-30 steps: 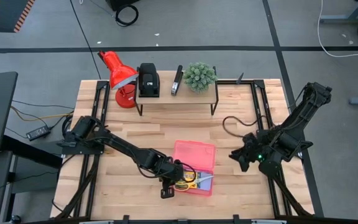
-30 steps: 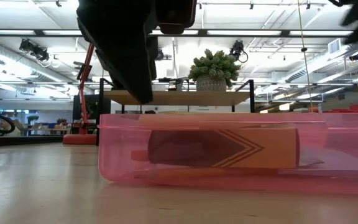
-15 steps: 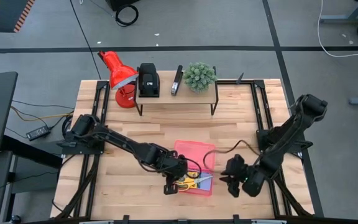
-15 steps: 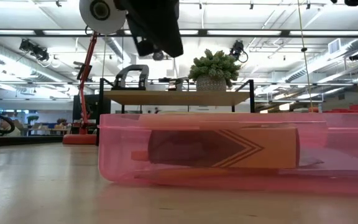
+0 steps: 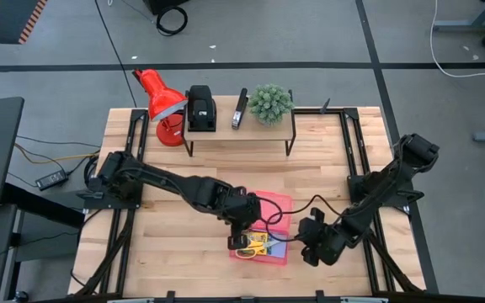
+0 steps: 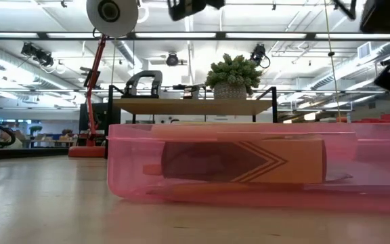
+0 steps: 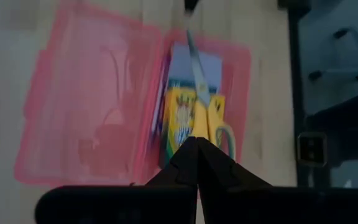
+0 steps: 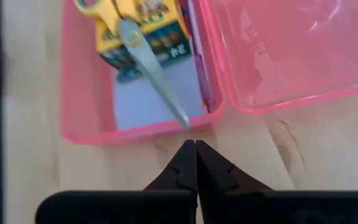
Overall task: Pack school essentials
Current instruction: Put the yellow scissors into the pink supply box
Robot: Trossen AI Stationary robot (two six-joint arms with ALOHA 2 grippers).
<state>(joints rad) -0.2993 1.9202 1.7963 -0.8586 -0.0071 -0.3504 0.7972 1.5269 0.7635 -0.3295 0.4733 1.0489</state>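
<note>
The open pink case (image 5: 263, 225) lies on the table, its lid (image 8: 278, 56) flat beside its tray (image 8: 92, 134). In the tray lie the yellow-handled scissors (image 8: 148, 68) on the yellow-green crayon box (image 8: 148, 31), the lavender notepad (image 8: 154, 99) and a pinkish pen (image 8: 201, 74). Pencils and eraser do not show. My left gripper (image 5: 239, 244) is shut, above the tray over the scissors (image 7: 197, 93). My right gripper (image 5: 308, 249) is shut, just off the tray's right wall (image 8: 166, 129).
A low shelf (image 5: 238, 130) at the table's far side carries black desk devices (image 5: 200, 109) and a potted plant (image 5: 270, 103). A red lamp (image 5: 162, 105) stands at its left. Bare wood lies left of the case and between case and shelf.
My left gripper has risen from beside the tray's near-left corner and gone a little right and far, over the tray. My right gripper has come from the table's right side toward the near edge and left, up to the case. The case has stayed put.
</note>
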